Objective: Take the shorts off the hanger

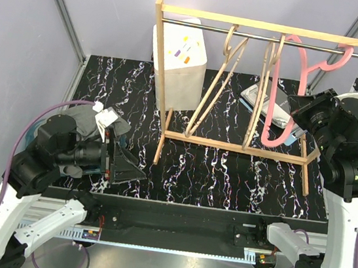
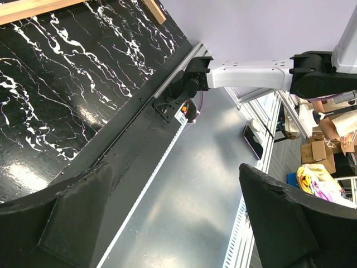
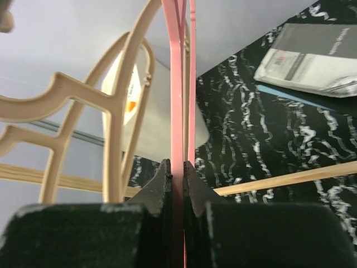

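No shorts hang on the wooden rack (image 1: 230, 144). A dark grey garment (image 1: 78, 119) lies crumpled on the table at the left, behind my left arm. The navy and cartoon-print shorts are out of view. My right gripper (image 1: 298, 118) (image 3: 178, 173) is shut on the lower side of a bare pink hanger (image 1: 284, 88) (image 3: 177, 84) that hangs from the rack's metal rod. My left gripper (image 1: 133, 168) (image 2: 175, 223) is open and empty, high above the table's near edge, left of the rack.
Two bare beige hangers (image 1: 220, 80) (image 3: 117, 111) hang on the rod left of the pink one. A white bin (image 1: 178, 61) stands at the back. A flat grey packet (image 1: 259, 98) (image 3: 312, 61) lies behind the rack on the right.
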Motion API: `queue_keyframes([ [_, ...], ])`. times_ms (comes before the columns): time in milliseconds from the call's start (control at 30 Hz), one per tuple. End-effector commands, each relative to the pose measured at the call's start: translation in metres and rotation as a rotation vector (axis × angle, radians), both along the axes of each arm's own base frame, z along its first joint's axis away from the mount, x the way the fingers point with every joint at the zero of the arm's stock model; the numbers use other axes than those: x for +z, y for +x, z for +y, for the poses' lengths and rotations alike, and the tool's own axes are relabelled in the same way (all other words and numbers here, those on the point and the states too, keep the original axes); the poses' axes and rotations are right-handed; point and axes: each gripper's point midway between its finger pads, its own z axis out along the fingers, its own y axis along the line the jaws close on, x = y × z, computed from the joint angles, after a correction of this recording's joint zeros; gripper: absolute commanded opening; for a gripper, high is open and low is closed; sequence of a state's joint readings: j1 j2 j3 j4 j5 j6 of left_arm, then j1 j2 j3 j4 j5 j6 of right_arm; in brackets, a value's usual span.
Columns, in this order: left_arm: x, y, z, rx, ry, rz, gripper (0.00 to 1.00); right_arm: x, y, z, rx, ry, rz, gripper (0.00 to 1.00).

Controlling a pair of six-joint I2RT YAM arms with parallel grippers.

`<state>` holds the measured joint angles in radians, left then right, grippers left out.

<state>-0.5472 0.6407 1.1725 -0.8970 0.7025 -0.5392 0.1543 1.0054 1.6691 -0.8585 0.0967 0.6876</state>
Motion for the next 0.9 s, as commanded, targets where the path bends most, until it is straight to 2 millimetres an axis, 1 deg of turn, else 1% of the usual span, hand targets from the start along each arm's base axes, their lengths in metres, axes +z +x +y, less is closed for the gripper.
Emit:
queue_keyframes([
  [0,0.016,-0.005,0.004,-0.006,-0.027,-0.073,0.99,-0.001,-0.005,-0.015,-0.021,-0.154,0.008,0.05],
  [100,0.015,-0.006,0.004,-0.008,-0.027,-0.074,0.99,-0.009,-0.005,-0.019,-0.016,-0.223,0.042,0.06],
  [133,0.015,-0.006,0.004,-0.007,-0.027,-0.073,0.99,-0.01,-0.006,-0.021,-0.016,-0.24,0.048,0.08],
  [200,0.015,-0.006,0.004,-0.011,-0.025,-0.07,0.99,-0.017,-0.007,-0.024,-0.017,-0.28,0.078,0.1],
  [300,0.015,-0.006,0.003,-0.017,-0.024,-0.067,0.99,-0.02,-0.011,-0.028,-0.023,-0.309,0.09,0.21],
  [333,0.014,-0.005,0.003,-0.014,-0.022,-0.064,0.99,-0.02,-0.012,-0.03,-0.028,-0.314,0.092,0.29],
  [433,0.014,-0.004,0.002,-0.019,-0.019,-0.063,0.99,-0.022,-0.018,-0.033,-0.042,-0.321,0.104,0.36],
  [467,0.014,-0.003,0.001,-0.018,-0.018,-0.06,0.99,-0.023,-0.021,-0.034,-0.044,-0.318,0.109,0.41],
  [567,0.014,-0.002,0.0,-0.021,-0.015,-0.056,0.99,-0.026,-0.03,-0.036,-0.054,-0.305,0.12,0.51],
  [600,0.013,-0.001,0.0,-0.019,-0.013,-0.051,0.99,-0.027,-0.033,-0.037,-0.056,-0.302,0.125,0.57],
  [633,0.013,-0.001,-0.001,-0.021,-0.011,-0.049,0.99,-0.029,-0.035,-0.037,-0.061,-0.295,0.129,0.6],
  [667,0.012,0.0,-0.001,-0.021,-0.01,-0.047,0.99,-0.03,-0.041,-0.039,-0.071,-0.286,0.139,0.63],
  [700,0.012,0.0,-0.001,-0.02,-0.008,-0.045,0.99,-0.031,-0.045,-0.04,-0.074,-0.279,0.14,0.69],
  [767,0.012,0.001,-0.002,-0.021,-0.007,-0.04,0.99,-0.031,-0.057,-0.041,-0.083,-0.257,0.145,0.75],
  [800,0.011,0.002,-0.002,-0.016,-0.005,-0.038,0.99,-0.031,-0.061,-0.042,-0.089,-0.245,0.145,0.8],
  [833,0.011,0.002,-0.002,-0.016,-0.006,-0.036,0.99,-0.03,-0.066,-0.043,-0.096,-0.233,0.141,0.82],
  [867,0.01,0.003,-0.003,-0.016,-0.002,-0.032,0.99,-0.029,-0.076,-0.044,-0.107,-0.203,0.138,0.84],
])
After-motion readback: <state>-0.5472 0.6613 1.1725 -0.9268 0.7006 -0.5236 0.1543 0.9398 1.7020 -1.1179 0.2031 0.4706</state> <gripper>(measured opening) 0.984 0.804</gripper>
